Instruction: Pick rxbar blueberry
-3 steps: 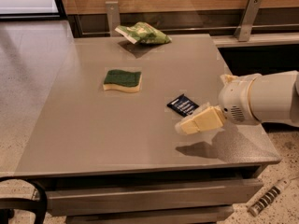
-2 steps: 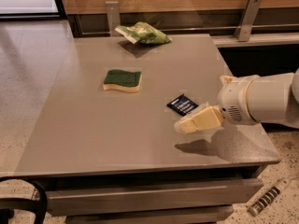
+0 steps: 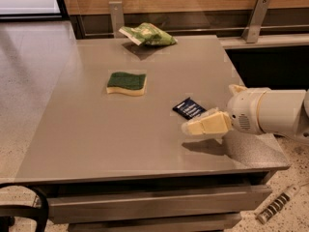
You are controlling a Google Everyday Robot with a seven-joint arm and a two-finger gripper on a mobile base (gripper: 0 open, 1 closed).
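Note:
The rxbar blueberry [image 3: 189,108] is a small flat dark navy bar with white lettering. It lies on the grey table [image 3: 96,134], right of centre. My gripper [image 3: 189,127] comes in from the right on a white arm [image 3: 275,115]. Its cream fingers [image 3: 207,124] hover just in front of and slightly right of the bar, above the table, holding nothing that I can see.
A green-topped yellow sponge [image 3: 126,83] lies left of the bar. A green-and-white snack bag [image 3: 147,35] lies at the table's far edge. Two metal brackets [image 3: 255,18] stand behind the table. A drawer front [image 3: 154,204] runs below the near edge.
The gripper has shifted slightly down, toward the table. The bar, sponge and bag have not moved.

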